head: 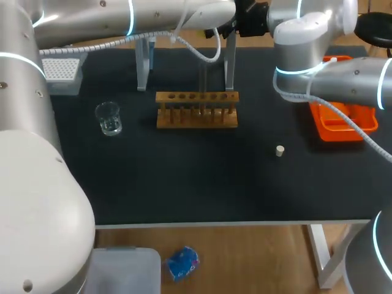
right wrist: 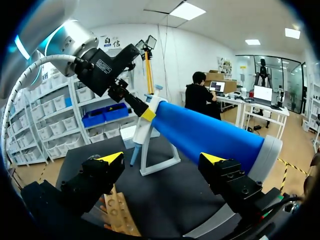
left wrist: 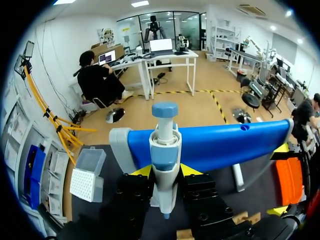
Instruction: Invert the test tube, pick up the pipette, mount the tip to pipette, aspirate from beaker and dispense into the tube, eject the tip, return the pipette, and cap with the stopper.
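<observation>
A blue and white pipette [left wrist: 164, 160] hangs on the blue bar of its stand [left wrist: 225, 145], and my left gripper [left wrist: 165, 172] is shut on its body. In the right wrist view the pipette [right wrist: 148, 117] is at the far end of the bar [right wrist: 210, 135]. My right gripper [right wrist: 162, 159] is open and holds nothing, near the bar's closer end. The wooden tube rack [head: 196, 109] stands in front of the stand's legs [head: 230, 61], and a clear tube [head: 203, 92] seems to stand in it. The beaker [head: 109, 117] is left of the rack. A small stopper [head: 280, 150] lies to the right.
A tip box [head: 61, 70] sits at the back left of the black table. An orange tray [head: 340, 119] lies at the right, partly under my right arm. The front half of the table holds only the stopper.
</observation>
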`<state>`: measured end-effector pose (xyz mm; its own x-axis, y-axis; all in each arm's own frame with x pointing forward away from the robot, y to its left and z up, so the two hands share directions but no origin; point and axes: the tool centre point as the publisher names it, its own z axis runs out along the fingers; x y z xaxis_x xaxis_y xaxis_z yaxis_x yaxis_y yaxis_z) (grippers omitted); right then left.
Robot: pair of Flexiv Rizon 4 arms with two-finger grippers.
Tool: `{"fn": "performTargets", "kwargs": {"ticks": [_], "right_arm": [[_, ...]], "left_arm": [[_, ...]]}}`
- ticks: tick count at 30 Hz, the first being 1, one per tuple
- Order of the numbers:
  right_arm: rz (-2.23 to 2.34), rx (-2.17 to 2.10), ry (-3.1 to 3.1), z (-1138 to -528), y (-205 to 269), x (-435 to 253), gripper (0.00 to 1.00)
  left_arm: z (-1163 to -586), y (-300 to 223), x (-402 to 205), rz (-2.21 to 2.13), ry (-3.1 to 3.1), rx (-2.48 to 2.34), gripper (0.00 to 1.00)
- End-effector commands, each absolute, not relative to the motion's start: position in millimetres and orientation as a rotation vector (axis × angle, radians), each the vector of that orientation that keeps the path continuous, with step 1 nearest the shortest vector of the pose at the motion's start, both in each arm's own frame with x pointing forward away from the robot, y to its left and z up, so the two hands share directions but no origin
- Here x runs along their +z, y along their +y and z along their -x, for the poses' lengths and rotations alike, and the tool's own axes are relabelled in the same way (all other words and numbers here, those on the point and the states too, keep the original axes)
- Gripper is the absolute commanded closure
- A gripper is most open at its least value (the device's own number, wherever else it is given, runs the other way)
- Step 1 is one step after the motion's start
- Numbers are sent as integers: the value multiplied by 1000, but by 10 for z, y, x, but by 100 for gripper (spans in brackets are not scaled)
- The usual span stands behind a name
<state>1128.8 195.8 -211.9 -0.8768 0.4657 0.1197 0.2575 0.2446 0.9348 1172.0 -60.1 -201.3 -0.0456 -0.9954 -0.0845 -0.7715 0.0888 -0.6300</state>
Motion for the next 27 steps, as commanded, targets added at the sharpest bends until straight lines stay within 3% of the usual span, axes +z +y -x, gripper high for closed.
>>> {"fn": "performTargets", "kwargs": {"ticks": [1,23,26,27], "right_arm": [[-685,1694,2329,-11298,1958,-2123,0],[-685,1694,2329,-11298,1958,-2123,0],[-685,1694,2329,-11298,1958,-2123,0],[-685,1694,2329,-11298,1958,-2123,0]], "left_arm": [[-11738,-614,-2021,1749,1885,-560,100],[-11642,-617,-2131,1766,1884,-549,100],[-11640,-617,-2135,1764,1886,-552,69],[-11639,-617,-2136,1764,1886,-554,69]]}}
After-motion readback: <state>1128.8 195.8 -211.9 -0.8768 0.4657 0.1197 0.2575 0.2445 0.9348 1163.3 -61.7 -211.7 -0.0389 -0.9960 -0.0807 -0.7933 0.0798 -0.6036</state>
